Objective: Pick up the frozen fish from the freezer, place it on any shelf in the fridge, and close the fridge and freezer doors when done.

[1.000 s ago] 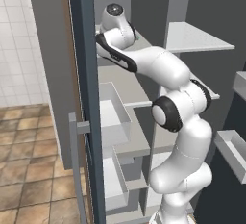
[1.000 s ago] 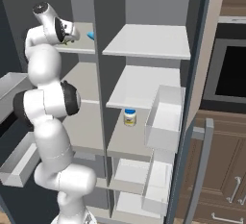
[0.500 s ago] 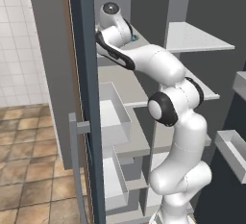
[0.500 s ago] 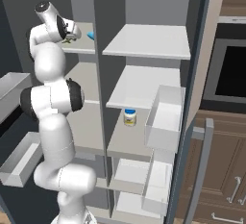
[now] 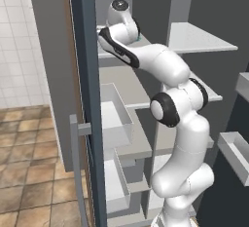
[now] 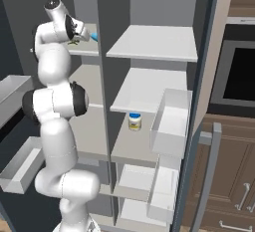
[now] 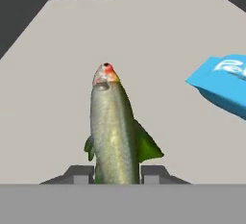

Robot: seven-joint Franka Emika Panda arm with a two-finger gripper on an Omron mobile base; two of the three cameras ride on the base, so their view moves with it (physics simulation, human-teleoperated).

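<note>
The frozen fish [image 7: 115,131], green-yellow with a red-tipped head, lies on the pale top shelf [image 7: 57,88] of the freezer, pointing away from the hand. My gripper [image 7: 117,174] is shut on its tail end, and both dark fingertips [image 7: 82,173] press against its sides. In the right base view the gripper [image 6: 77,38] reaches onto the freezer's top shelf [image 6: 85,51] in the narrow left compartment, where the fish is a small dark speck [image 6: 73,42]. The fridge shelves [image 6: 154,44] fill the wider compartment to the right. Both doors stand open.
A blue packet [image 7: 223,86] lies on the same shelf just right of the fish [image 6: 93,37]. A small jar [image 6: 134,121] stands on a middle fridge shelf. The fridge door's bins [image 6: 172,124] and handle [image 6: 209,176] jut out on the right. The freezer door [image 5: 85,99] stands on the left.
The jaws have closed from wide open onto the fish. The arm has reached slightly deeper onto the top freezer shelf.
</note>
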